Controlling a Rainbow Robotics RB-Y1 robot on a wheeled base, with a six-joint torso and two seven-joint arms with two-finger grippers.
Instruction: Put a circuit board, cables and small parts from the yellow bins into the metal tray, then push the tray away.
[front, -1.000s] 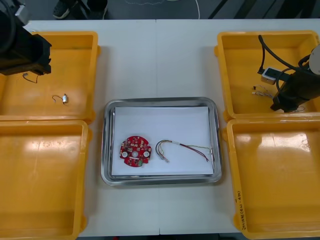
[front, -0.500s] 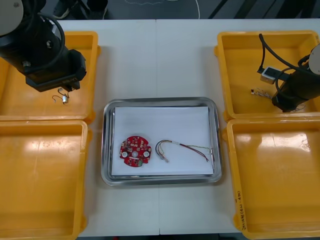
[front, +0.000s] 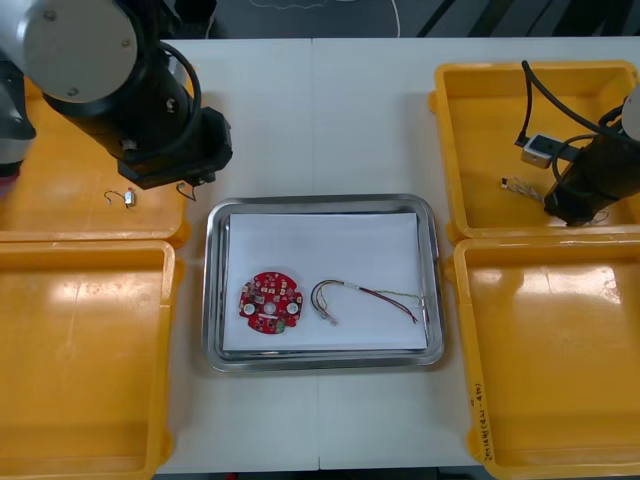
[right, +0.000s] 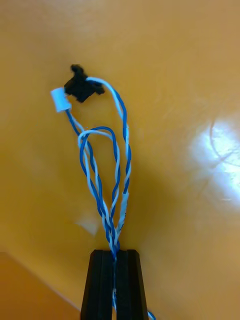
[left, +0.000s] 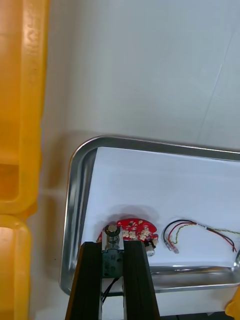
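Left wrist view: my left pincer (left: 112, 252) clamps a small metal part (left: 112, 239) beside the metal tray (left: 79, 200), ready for dropping, while in the right wrist view my right pincer (right: 114, 256) pinches the twisted blue and white cable (right: 107, 222).

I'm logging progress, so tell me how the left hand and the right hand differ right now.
Load: the left hand grips a small metal part; the right hand grips a blue and white cable.
Place: the left hand is above the table, by the tray's far left corner; the right hand is over the far right bin.
Both are shut on something.
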